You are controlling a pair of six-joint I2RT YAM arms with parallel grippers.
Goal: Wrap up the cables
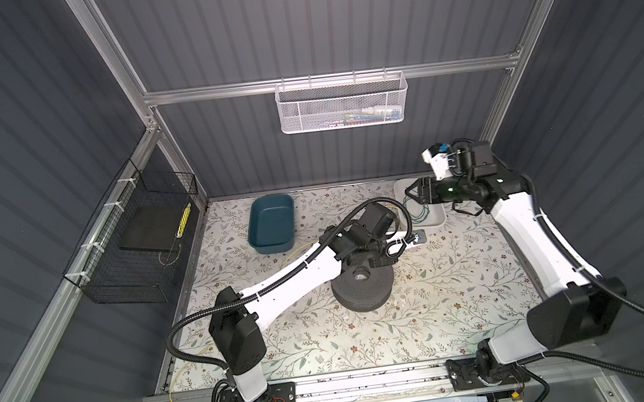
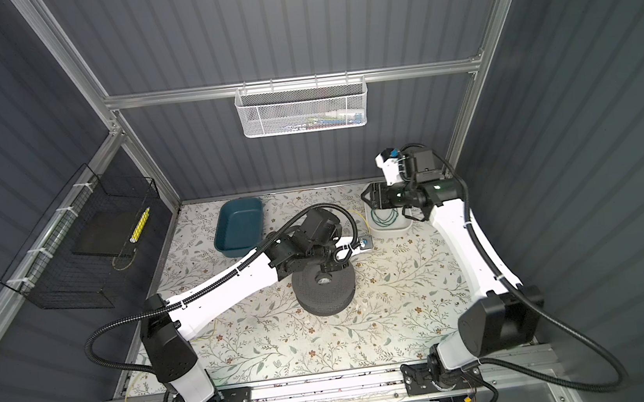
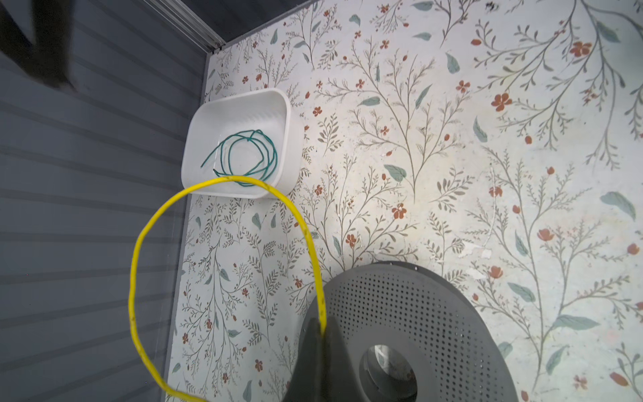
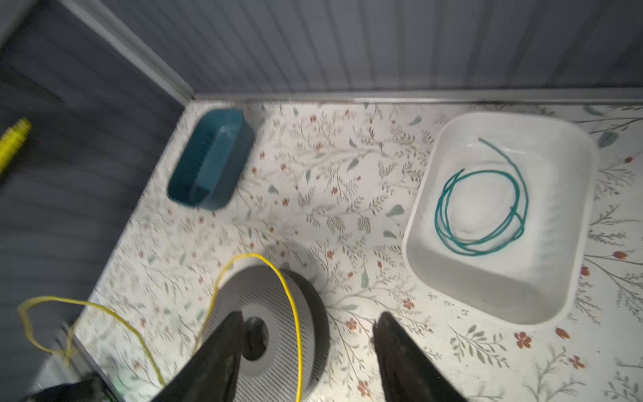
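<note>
The left gripper [image 3: 322,325] has its fingers [image 3: 309,362] clenched tight on the yellow cable [image 3: 131,296], which is pinched between their tips just above the dark grey perforated spool [image 3: 417,313]. From that pinch the cable rises and swings round in one wide, springy loop that passes out of the left wrist view. The right wrist view shows a stretch of it arching over the spool and a slacker loop lying toward the bench's left edge. In a top view a thin yellow length shows at the front left corner of the bench [image 1: 445,299]. The right gripper [image 4: 309,315] is released: its two dark fingers [image 4: 222,351] stand well apart with nothing between them. In both top views it shows over the left side of the white tray [image 1: 438,220], though how high above it I cannot tell. The green cable [image 4: 487,171] lies inside that tray, coiled in several loose rings on its floor, with one free end curving up toward the tray's wall. The tray sits in the far right corner of the floral-patterned bench, and the spool stands near the bench's middle, with the left arm reaching over it. A dark teal bin [image 1: 272,223] rests at the far edge, left of the middle and well apart from the tray.
</note>
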